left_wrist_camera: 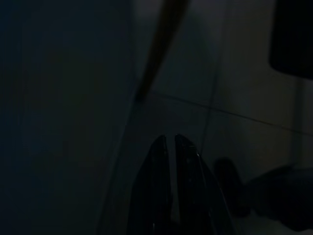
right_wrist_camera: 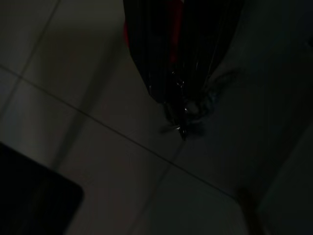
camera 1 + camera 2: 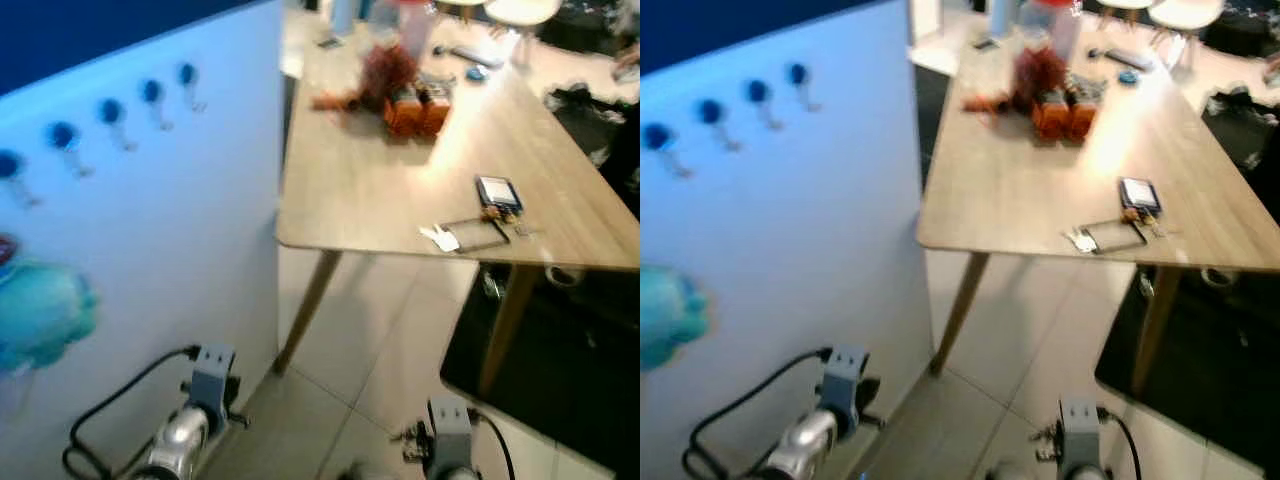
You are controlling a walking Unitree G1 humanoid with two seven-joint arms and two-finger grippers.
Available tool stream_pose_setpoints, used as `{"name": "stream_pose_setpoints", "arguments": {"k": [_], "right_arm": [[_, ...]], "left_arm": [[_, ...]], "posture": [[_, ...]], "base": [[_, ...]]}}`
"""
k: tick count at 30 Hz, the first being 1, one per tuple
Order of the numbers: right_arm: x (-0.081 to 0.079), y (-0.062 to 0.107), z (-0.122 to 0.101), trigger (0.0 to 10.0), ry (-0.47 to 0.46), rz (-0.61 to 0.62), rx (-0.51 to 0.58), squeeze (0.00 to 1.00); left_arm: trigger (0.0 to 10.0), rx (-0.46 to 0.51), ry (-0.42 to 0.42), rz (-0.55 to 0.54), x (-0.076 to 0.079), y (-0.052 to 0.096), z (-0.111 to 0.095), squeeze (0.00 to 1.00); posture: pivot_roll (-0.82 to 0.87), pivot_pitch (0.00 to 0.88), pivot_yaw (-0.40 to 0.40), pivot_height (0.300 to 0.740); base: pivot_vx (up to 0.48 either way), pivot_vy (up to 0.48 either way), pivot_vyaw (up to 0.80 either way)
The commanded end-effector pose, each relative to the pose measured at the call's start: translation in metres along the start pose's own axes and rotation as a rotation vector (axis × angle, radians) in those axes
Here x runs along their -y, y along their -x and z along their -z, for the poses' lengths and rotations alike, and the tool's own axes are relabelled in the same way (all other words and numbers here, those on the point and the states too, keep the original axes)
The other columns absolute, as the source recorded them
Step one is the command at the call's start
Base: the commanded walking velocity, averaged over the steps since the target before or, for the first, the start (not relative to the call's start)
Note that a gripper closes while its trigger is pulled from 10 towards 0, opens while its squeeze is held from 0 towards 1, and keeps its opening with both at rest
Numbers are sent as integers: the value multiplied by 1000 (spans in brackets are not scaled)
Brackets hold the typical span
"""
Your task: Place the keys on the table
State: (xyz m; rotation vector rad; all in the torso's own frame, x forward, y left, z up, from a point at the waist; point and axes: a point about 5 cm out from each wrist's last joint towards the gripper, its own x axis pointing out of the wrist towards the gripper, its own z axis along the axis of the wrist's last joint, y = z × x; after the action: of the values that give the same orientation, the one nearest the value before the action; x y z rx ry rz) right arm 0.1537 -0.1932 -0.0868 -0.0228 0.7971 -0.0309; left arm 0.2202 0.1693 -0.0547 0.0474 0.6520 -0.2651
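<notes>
Between right fingers, keys

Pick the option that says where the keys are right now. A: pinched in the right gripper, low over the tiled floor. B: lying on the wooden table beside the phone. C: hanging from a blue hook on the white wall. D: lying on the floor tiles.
A: in the right wrist view the right gripper is shut on the keys, which dangle from its fingertips above the tiled floor.
</notes>
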Motion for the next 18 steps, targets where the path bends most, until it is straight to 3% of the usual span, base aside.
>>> {"name": "stream_pose_setpoints", "arguments": {"k": [1, 6, 10, 18], "right_arm": [[3, 0, 0, 10000, 22, -3, -2, 0], [0, -1, -2, 10000, 69, -38, -7, 0], [-3, -2, -2, 10000, 44, -59, -12, 0], [-6, -3, -4, 10000, 77, -98, -18, 0]], "left_arm": [[10000, 10, 5, 7, 6, -1, 0, 0], [10000, 34, 29, 10, 11, -2, -2, 0], [10000, 38, 41, 7, 14, -4, -4, 0], [10000, 33, 48, -8, 15, -6, -7, 0]], "posture": [[14, 74, -14, 740], [17, 79, -24, 740], [18, 76, -27, 740], [15, 66, -28, 740]], "base": [[0, 0, -800], [0, 0, -800], [0, 0, -755], [0, 0, -50]]}}
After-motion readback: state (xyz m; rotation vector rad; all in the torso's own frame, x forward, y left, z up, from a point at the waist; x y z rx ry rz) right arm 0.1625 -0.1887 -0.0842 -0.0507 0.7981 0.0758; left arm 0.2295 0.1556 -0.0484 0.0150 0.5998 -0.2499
